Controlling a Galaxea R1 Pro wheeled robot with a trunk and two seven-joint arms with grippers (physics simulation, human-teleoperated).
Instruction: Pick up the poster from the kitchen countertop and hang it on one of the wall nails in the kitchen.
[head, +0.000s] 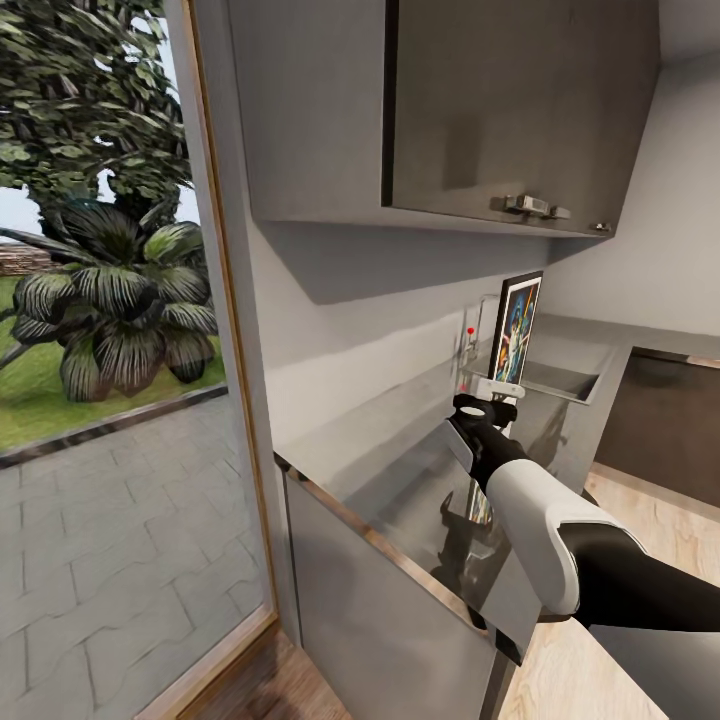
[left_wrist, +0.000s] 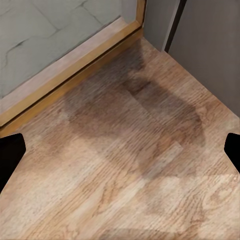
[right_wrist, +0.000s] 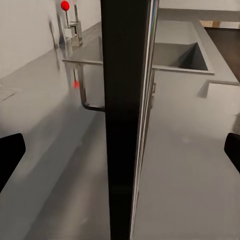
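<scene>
Right gripper (head: 497, 392) is open around the thin black-framed portrait Star Wars poster (head: 517, 328) upright above the glossy grey worktop (head: 400, 470), jaws with a gap on either side of it; judged light, rigid, slippery-edged, likely pivoting if gripped off-centre.

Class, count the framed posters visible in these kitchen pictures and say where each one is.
1: the black-framed Star Wars poster stands upright above the glossy grey countertop, between the right gripper's open jaws beside the sink. Others may be hidden.
</scene>
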